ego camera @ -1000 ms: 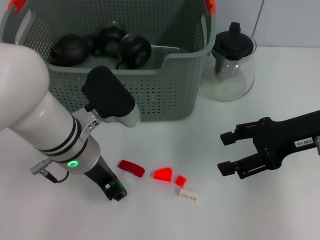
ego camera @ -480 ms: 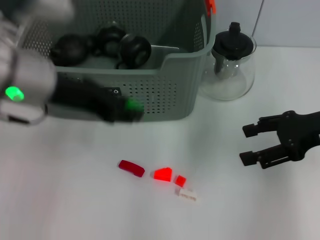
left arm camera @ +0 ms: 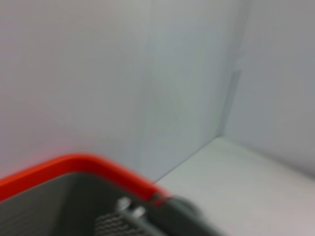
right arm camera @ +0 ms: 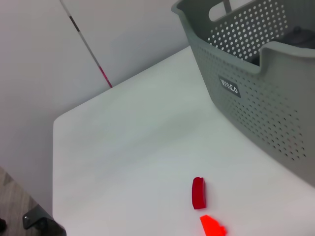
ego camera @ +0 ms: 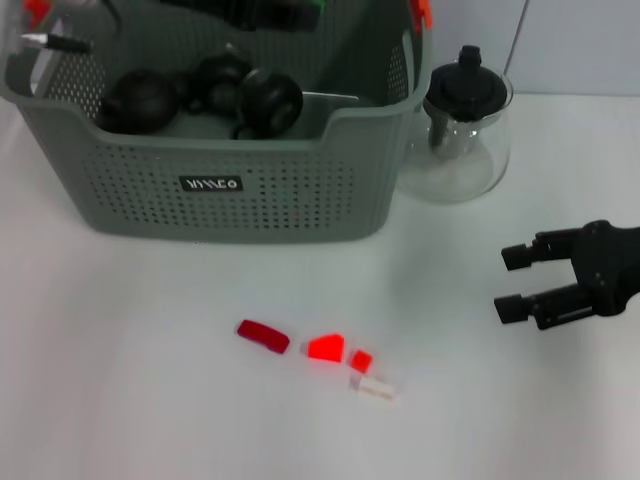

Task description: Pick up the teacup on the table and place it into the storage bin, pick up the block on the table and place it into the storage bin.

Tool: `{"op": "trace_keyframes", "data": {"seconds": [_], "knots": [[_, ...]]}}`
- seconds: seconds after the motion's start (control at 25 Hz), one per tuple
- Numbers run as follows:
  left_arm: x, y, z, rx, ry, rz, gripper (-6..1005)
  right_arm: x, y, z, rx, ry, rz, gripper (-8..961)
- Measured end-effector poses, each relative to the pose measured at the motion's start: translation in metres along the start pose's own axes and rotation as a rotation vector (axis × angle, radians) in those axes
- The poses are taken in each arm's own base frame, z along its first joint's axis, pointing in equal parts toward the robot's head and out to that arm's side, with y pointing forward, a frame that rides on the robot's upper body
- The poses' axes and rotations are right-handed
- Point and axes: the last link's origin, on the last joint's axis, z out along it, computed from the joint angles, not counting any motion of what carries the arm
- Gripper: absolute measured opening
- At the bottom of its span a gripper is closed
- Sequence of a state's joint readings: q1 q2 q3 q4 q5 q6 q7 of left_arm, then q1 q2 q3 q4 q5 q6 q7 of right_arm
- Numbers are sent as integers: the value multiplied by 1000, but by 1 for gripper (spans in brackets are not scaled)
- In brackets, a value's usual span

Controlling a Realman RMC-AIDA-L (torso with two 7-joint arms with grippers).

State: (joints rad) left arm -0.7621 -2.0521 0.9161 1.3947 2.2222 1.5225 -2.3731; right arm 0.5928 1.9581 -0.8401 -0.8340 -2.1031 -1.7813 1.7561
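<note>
Four small blocks are left on the surface (ego camera: pixel 120 400) nearest the camera: a dark red block (ego camera: pixel 263 336), a bright red block (ego camera: pixel 326 348), a small red cube (ego camera: pixel 361 361) and a white block (ego camera: pixel 376 389), lined up close together, probably so they can be taken one at a time. The right hand (ego camera: pixel 512 283) is held off to the side well above the surface, fingers apart and empty. Further back, three dark teapots (ego camera: pixel 195 93) are seen inside the storage bin (ego camera: pixel 240 190), with one glass teapot (ego camera: pixel 455 125) beside it. The left hand (ego camera: pixel 250 12) is held over the bin's far side, likely for a drop; its fingers can't be made out.
</note>
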Motion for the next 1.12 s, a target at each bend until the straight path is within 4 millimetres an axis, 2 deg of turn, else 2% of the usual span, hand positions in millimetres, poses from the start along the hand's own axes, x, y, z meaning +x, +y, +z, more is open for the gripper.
{"op": "trace_keyframes", "data": {"seconds": [0.16,0.32,0.52,0.96,1.12], "knots": [[-1,-22,30,88,-84,-12,434,-1,0,2,-3,1,-1,922],[-7,-36,52,172,-151,-1,439,-1,0,3,-5,1,-2,923],[-10,-33,64,184,-184,23,445,-2,0,4,-6,2,-4,924],[-12,-34,65,212,-188,35,459,-2,1,5,-7,6,-2,923],[-7,-32,59,213,-173,38,590,-2,1,5,-7,6,-2,922]]}}
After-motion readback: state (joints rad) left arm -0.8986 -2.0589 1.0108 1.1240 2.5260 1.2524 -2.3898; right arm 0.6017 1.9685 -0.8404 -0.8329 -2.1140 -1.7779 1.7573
